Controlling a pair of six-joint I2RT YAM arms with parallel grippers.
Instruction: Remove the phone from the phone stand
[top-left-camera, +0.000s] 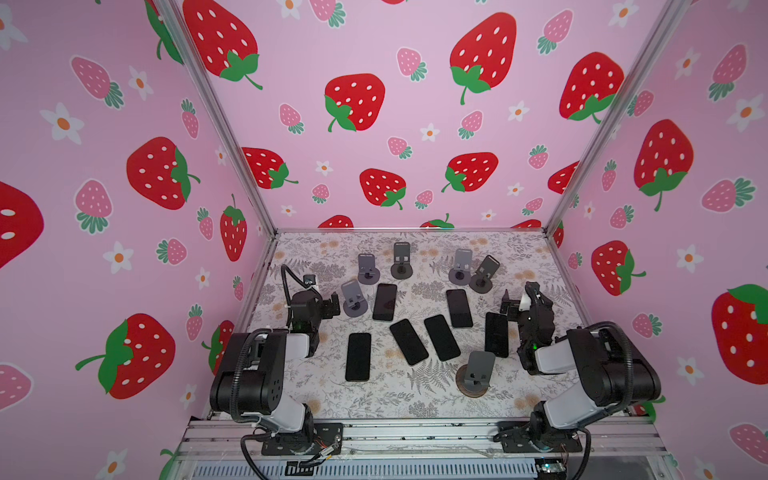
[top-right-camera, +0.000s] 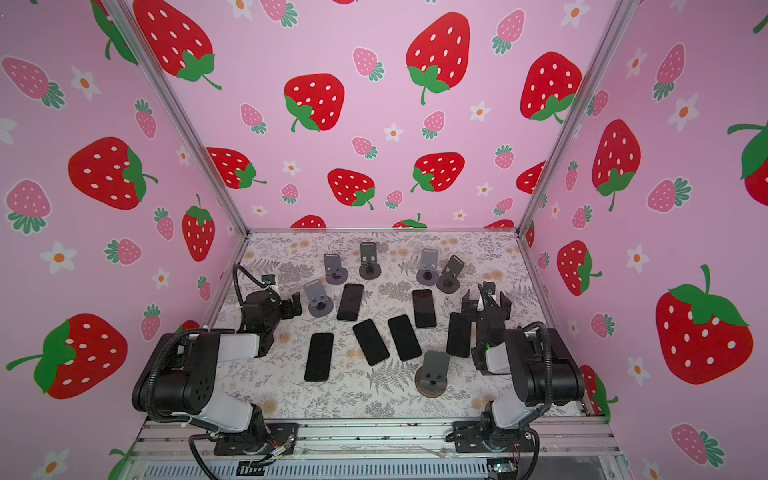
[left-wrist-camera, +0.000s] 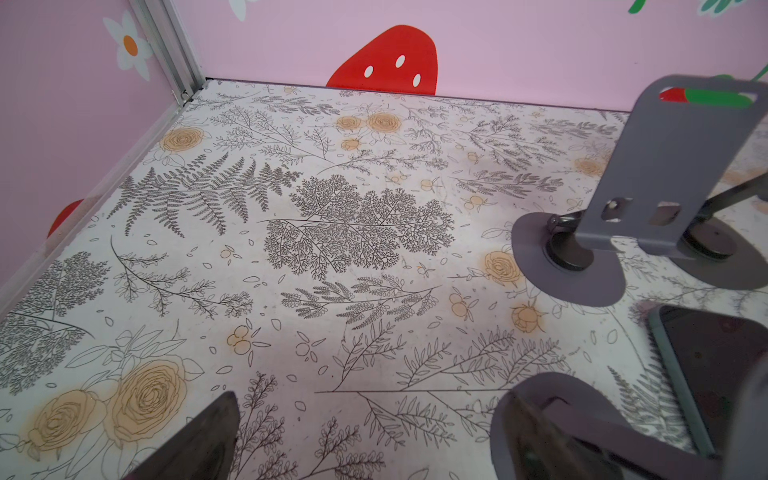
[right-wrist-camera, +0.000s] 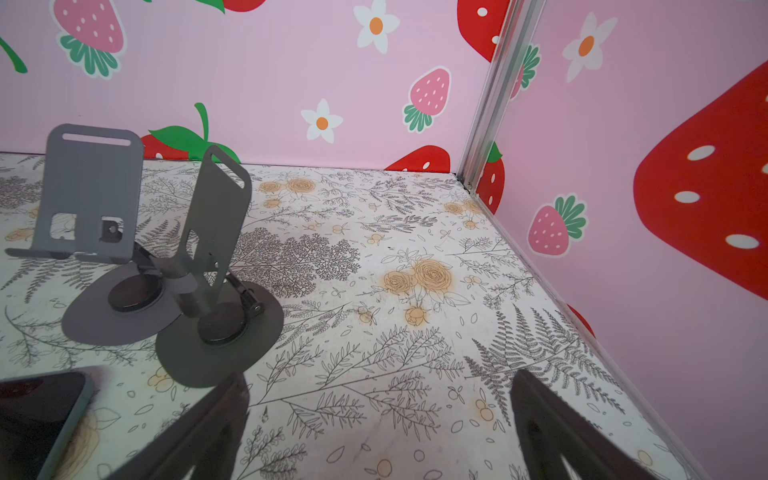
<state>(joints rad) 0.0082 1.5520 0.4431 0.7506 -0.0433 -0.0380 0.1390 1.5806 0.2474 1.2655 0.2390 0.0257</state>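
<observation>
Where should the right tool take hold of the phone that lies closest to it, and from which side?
Probably across its two long edges, near the middle, coming straight down from above. The phone appears to lie flat on the table, dark screen up, so only its thin sides offer opposed faces. The right tool stands open beside it.

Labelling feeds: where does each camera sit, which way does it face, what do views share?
Top views: high at the front, looking down on the table; both arms, left hand, right hand show.
Left wrist: low, facing the back-left corner; fingertips show.
Right wrist: low, facing the back-right corner; fingertips show.
Shared: right wrist and top views show the dark stand.
</observation>
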